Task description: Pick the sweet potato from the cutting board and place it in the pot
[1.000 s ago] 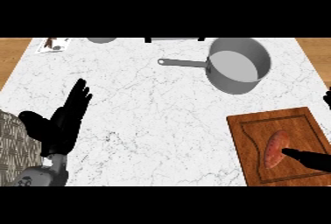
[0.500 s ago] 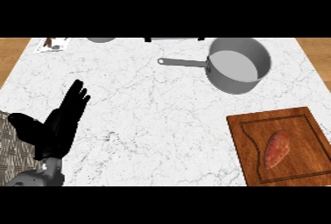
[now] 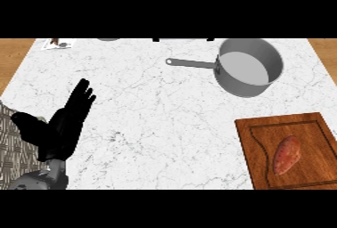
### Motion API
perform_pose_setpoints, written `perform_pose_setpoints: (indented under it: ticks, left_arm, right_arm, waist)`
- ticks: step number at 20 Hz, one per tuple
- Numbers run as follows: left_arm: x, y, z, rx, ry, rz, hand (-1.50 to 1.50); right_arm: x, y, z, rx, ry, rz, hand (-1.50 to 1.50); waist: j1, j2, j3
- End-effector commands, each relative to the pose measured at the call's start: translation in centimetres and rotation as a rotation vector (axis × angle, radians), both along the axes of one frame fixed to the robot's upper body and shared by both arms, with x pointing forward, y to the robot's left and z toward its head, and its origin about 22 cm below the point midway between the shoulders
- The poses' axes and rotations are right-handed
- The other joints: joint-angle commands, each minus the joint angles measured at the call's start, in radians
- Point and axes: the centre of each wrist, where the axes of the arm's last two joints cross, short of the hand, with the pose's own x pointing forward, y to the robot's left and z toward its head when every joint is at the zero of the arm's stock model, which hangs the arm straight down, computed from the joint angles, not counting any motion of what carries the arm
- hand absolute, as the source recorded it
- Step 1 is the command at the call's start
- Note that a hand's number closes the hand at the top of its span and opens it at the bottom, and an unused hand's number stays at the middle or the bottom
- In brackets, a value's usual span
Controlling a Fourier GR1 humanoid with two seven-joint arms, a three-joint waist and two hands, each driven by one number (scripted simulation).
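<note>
At about 8 o'clock in the head view, the left hand [image 3: 60, 124] rests above the white marble counter [image 3: 158, 116]. Its grey forearm enters from the lower left corner and points up toward 1 o'clock. The fingers are straight and lie close together, with the tips toward 12 o'clock, and the thumb is spread out to the side toward 9 o'clock. The hand holds nothing. The right hand does not show in the view.

At about 4 o'clock, near the lower right edge, a wooden cutting board [image 3: 309, 129] lies flat on the counter. The sweet potato [image 3: 287, 155] lies on it, inside the groove of the board, with its long axis nearly upright in the view and a little tilted toward 1 o'clock. Nothing touches it.

Farther away, at about 1 o'clock, the grey pot [image 3: 248, 67] stands on the counter, well apart from the board. Its handle points toward 9 o'clock. The inside of the pot looks pale.
</note>
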Motion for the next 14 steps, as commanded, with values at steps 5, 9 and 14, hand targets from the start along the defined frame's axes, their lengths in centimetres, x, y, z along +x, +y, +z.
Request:
perform_pose_setpoints:
  ticks: [5, 9, 14]
  left_arm:
    - [-0.4, -0.3, -0.1, -0.007, -0.012, -0.017, 0.0]
    - [0.5, -0.2, 0.4, -0.007, 0.002, -0.03, 0.0]
    - [1.1, -1.2, 0.2, 0.004, -0.012, -0.006, 0.0]
  right_arm:
    - [0.1, 2.4, -0.9, -0.034, 0.15, -0.083, -1.5]
    - [1.0, 2.3, -2.8, -0.048, 0.239, -0.077, -1.5]
    - [1.0, 3.1, -4.4, -0.112, 0.283, -0.083, -1.5]
  waist:
    - [0.014, 0.002, 0.002]
    - [0.018, 0.003, 0.002]
    - [0.01, 0.002, 0.002]
